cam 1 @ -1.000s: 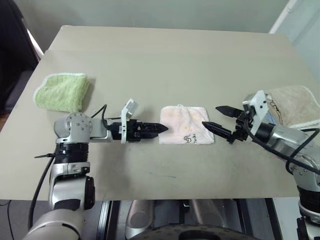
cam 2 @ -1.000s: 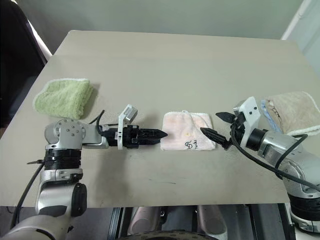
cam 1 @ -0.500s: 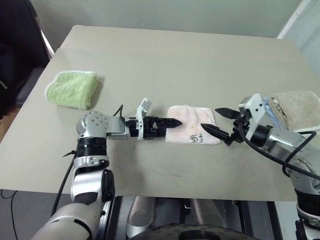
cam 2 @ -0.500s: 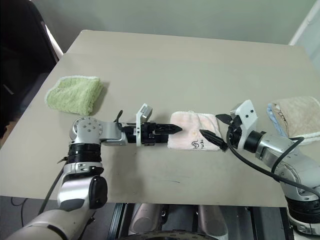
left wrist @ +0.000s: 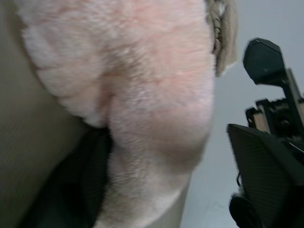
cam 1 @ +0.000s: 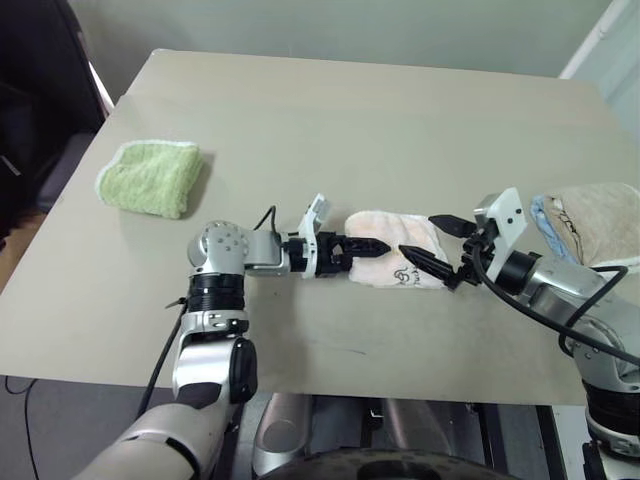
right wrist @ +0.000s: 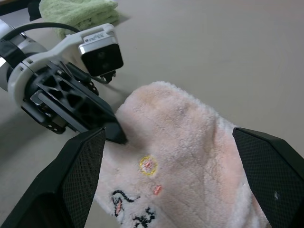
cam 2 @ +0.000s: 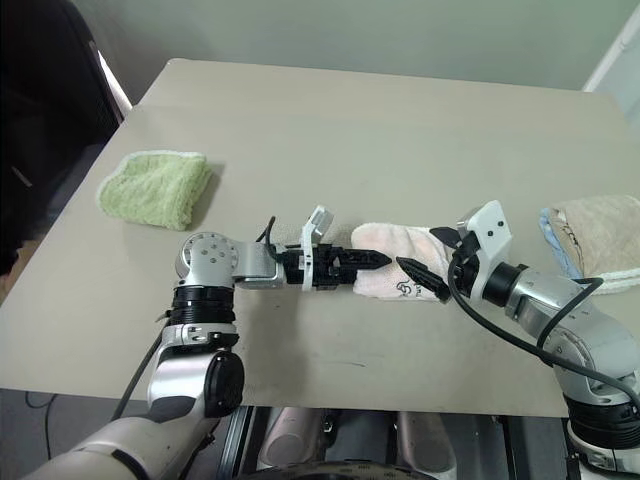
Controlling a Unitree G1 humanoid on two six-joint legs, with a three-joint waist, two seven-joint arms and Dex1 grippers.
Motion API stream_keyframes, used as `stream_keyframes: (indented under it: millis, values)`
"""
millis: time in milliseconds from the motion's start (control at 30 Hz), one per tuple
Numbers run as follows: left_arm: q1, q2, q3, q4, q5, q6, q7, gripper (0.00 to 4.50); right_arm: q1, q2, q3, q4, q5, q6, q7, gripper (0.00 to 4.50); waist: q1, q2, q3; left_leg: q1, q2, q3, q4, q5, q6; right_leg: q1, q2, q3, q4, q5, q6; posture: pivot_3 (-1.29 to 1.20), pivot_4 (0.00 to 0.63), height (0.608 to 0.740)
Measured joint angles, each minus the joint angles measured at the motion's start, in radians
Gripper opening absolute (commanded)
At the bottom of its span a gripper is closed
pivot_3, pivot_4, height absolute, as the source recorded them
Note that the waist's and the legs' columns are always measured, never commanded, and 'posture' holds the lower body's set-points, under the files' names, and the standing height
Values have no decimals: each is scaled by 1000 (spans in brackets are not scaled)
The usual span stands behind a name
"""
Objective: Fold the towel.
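Beige table (cam 1: 330, 130) fills the scene; landmark is the towel (cam 1: 392, 262), pale pink, lying near the table's front-middle with a dark printed logo on its front face.

Near edge: table front is in view above the frame bottom, with bare surface in front of the towel.

At the towel: left gripper (cam 1: 372, 248) comes in from the towel's left side, lying low along the table, its fingers reaching over the towel's left edge. In the left wrist view pink terry bulges up against one black finger (left wrist: 71, 185) and covers most of the lens. Cloth sits between the fingers, but whether they actually pinch it is hidden — can't tell. The towel's left edge looks bunched and lifted, so its outline there is hard to read.

Right gripper (cam 1: 433, 243) is at the towel's right side, fingers spread wide. The front finger lies over the right front corner of the towel and the back one hangs above its right edge. Contact can't be made out.

Right of the towel: beige towel with a blue layer (cam 1: 590, 215), cut off by the frame's right edge.

Far left of the towel: folded green towel (cam 1: 150, 177), well apart. Behind the towel is a wide stretch of bare table up to the back edge, then wall.
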Motion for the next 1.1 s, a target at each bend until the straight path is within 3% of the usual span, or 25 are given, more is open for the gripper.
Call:
stream_keyframes:
  millis: [233, 300, 567, 733, 1100]
  values:
    - [0, -32, 14, 1, 30, -24, 7, 520, 19, 6, -49, -17, 24, 8, -15, 4500, -1, 0, 0, -1, 0, 0, 0, -1, -1, -1, 0, 0, 0, -1, 1, 0, 150, 697]
    - [0, -38, 25, 1, 31, -25, 7, 26, 25, 6, -65, -25, 33, 13, -17, 4500, -1, 0, 0, -1, 0, 0, 0, -1, -1, -1, 0, 0, 0, -1, 2, 0, 150, 697]
    - [2, -33, 43, 0, 32, -34, 4, 26, 38, 6, -77, -41, 43, 19, -28, 4500, -2, 0, 0, 0, 0, 0, 0, -1, 0, -1, 0, 0, 0, -1, 2, 0, 150, 697]
    - [-31, -28, 118, -16, 6, -19, 8, 26, 37, 14, -79, -41, 43, 19, -39, 4500, -3, 0, 1, -1, 0, 0, -1, -1, 0, -1, 0, 0, 0, -1, 2, 0, 150, 697]
    - [-253, 135, 354, -53, -38, -3, 106, 26, 11, 48, -74, -6, 39, 8, -39, 4500, -11, 0, 2, -5, 1, 1, -1, -1, -1, -6, 0, 0, 0, -1, 3, 0, 150, 697]
